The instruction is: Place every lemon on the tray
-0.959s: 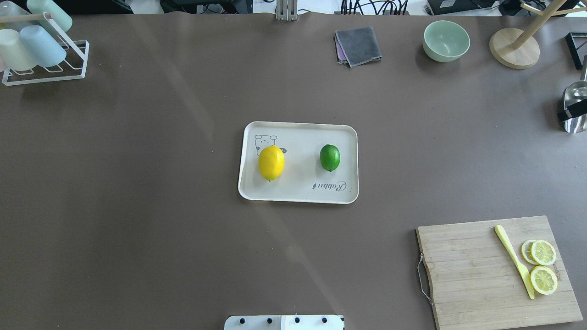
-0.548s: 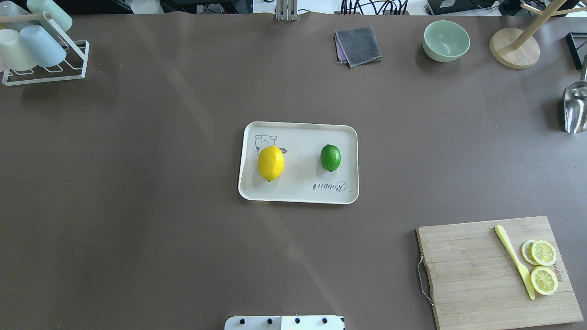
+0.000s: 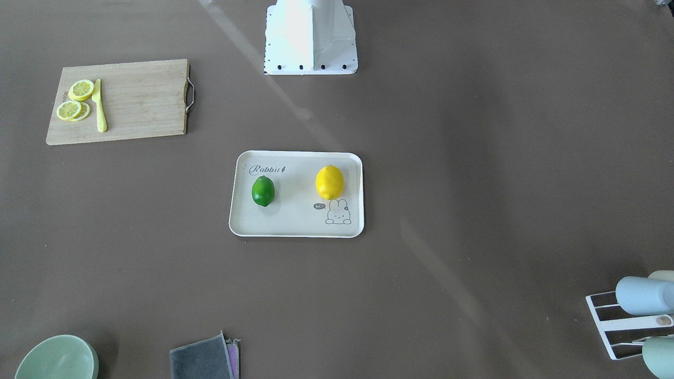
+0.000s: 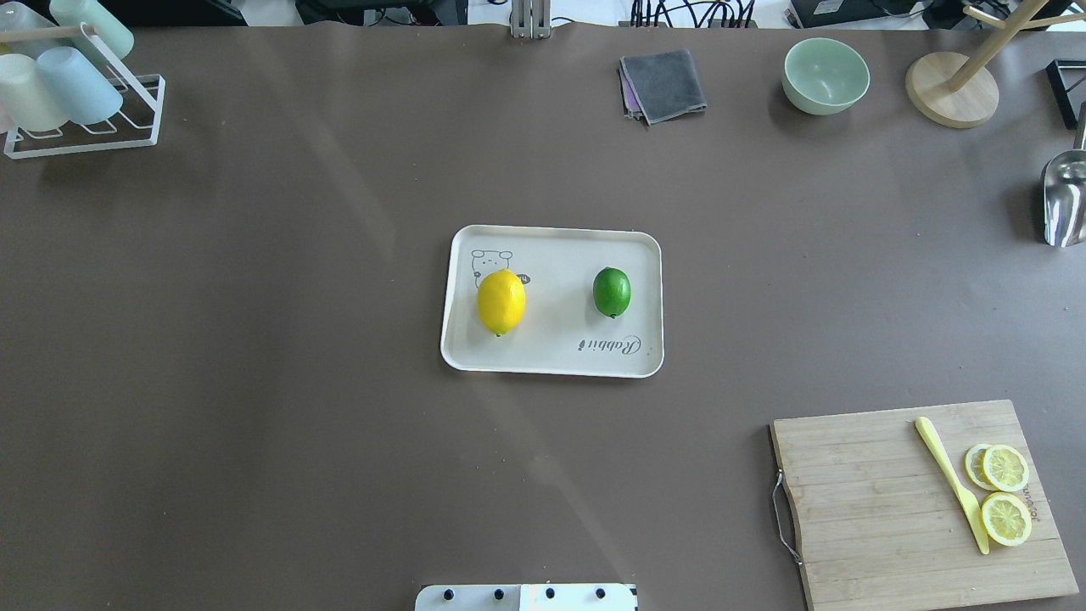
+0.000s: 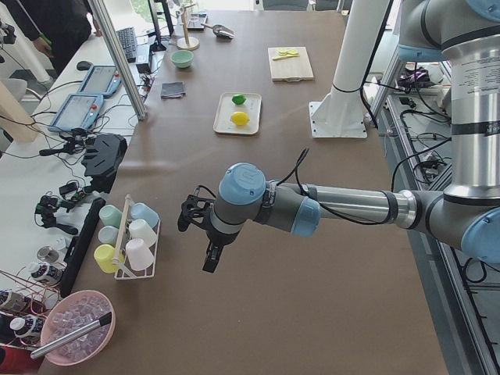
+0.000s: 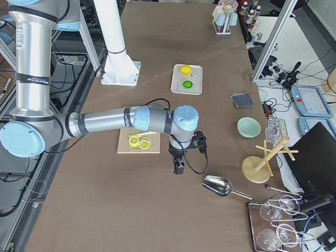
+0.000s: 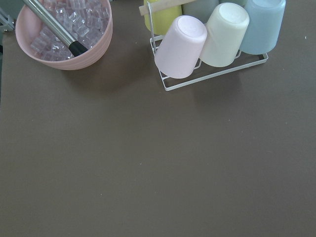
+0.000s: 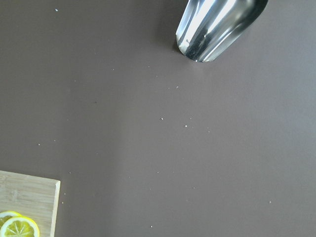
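The yellow lemon [image 4: 501, 302] and the dark green lemon [image 4: 611, 292] both lie on the cream-white Rabbit tray [image 4: 551, 356] at the table's centre, apart from each other. They also show in the front view, yellow lemon [image 3: 329, 182], green lemon [image 3: 263, 190], tray [image 3: 295, 225]. My left gripper [image 5: 211, 258] hangs far from the tray beside the cup rack, seen only in the exterior left view. My right gripper [image 6: 178, 168] hangs near the metal scoop, seen only in the exterior right view. I cannot tell whether either is open or shut.
A wooden cutting board [image 4: 882, 509] with lemon slices [image 4: 1005, 492] and a yellow knife [image 4: 950, 479] lies front right. A cup rack [image 4: 76, 93], grey cloth [image 4: 663, 83], green bowl [image 4: 825, 75], wooden stand [image 4: 950, 89] and scoop [image 4: 1065, 199] line the far and right edges.
A dark part of my right gripper over the scoop at the overhead view's right edge has gone out of that view. The lemons and tray have not moved.
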`<state>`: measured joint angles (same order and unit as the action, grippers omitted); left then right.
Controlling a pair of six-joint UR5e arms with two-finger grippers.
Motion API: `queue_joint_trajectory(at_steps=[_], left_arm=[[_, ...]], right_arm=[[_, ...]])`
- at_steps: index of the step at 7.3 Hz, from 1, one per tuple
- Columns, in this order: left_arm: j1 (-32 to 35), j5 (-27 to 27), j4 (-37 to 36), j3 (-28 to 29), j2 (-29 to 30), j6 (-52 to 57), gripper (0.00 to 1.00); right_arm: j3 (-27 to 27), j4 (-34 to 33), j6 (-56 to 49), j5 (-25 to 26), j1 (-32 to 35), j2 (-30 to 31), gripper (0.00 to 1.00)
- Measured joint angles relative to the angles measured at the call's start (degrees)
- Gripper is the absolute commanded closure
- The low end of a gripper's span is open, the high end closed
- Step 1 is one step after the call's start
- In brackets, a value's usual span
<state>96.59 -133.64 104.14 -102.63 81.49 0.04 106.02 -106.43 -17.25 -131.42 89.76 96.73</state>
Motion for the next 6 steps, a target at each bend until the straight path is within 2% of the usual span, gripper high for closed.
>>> queue_joint_trajectory(at_steps=[6], left_arm=[[-0.9,-2.1,0.1,-2.5,-2.0,-6.5,0.02]], right_arm=[[0.0,-0.2,0.9,-2.0,0.9,1.5,0.00]])
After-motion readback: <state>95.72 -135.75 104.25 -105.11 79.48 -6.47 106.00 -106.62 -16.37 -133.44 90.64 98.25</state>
